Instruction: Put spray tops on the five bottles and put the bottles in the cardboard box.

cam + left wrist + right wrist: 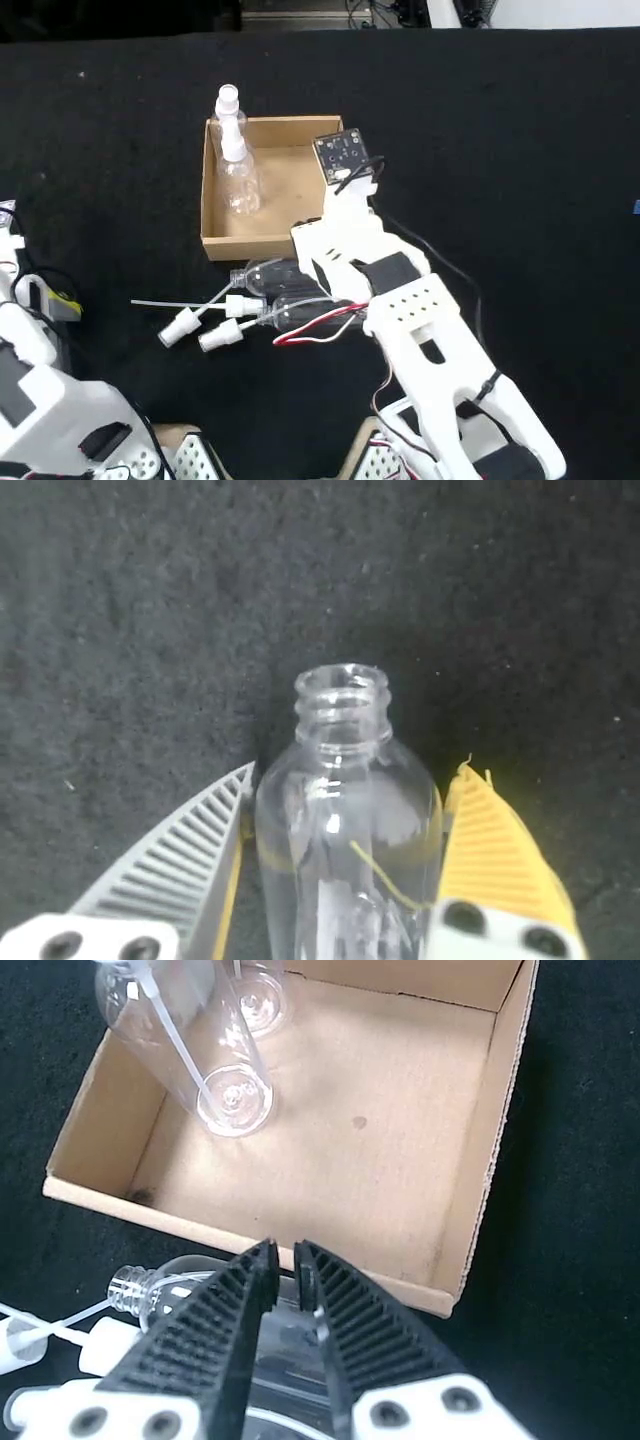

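Bottles (236, 160) with tops on stand in the cardboard box (290, 195) in the high view. Two more bottles (275, 278) lie just in front of it, next to spray tops (182, 326).

Left wrist: left gripper (355, 773) is open around an open-necked bottle (345, 820). I'd keep that neck steady.

Right wrist: right gripper (285, 1257) is nearly closed and looks empty.

The open bottle (345, 810) has its base cut off by the picture's edge. The right arm (400, 300) covers the bases of two lying bottles (264, 277) on the tabletop (520, 130).
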You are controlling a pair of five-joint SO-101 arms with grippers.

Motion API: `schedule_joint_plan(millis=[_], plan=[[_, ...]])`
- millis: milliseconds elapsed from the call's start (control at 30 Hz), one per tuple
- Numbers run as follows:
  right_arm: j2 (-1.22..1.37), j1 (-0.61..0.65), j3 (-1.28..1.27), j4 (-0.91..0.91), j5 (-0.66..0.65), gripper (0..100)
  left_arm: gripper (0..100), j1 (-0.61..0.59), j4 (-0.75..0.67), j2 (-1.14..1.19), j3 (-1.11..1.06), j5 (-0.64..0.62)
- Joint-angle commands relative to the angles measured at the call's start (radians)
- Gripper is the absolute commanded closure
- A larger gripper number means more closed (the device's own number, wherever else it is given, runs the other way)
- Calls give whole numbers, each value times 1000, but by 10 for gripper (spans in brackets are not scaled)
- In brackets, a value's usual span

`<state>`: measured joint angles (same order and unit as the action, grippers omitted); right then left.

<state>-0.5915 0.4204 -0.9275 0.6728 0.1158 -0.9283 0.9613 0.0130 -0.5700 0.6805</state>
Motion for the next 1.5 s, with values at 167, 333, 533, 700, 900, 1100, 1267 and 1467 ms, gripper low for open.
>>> schedule_joint_plan(millis=[167, 333, 533, 700, 900, 1100, 1267, 1467], plan=[[-51, -3, 7, -20, 2, 987, 920, 15, 103, 2, 85, -9], [-51, -2, 7, -21, 6, 987, 960, 38, 103, 0, 85, -60], [-53, -2, 10, -32, 9, 987, 970, 102, 137, -92, 88, -281], [-51, -2, -30, -193, 100, 987, 970, 170, 135, -190, 93, -542], [-51, 77, -88, -290, 121, 987, 970, 217, 86, -207, 77, -767], [25, 129, -54, -417, 120, 987, 970, 225, 86, -195, 68, -827], [180, 112, -7, -516, 120, 987, 970, 228, 46, -204, 15, -856], [315, 110, 42, -574, 120, 987, 970, 220, 14, -204, -18, -861]])
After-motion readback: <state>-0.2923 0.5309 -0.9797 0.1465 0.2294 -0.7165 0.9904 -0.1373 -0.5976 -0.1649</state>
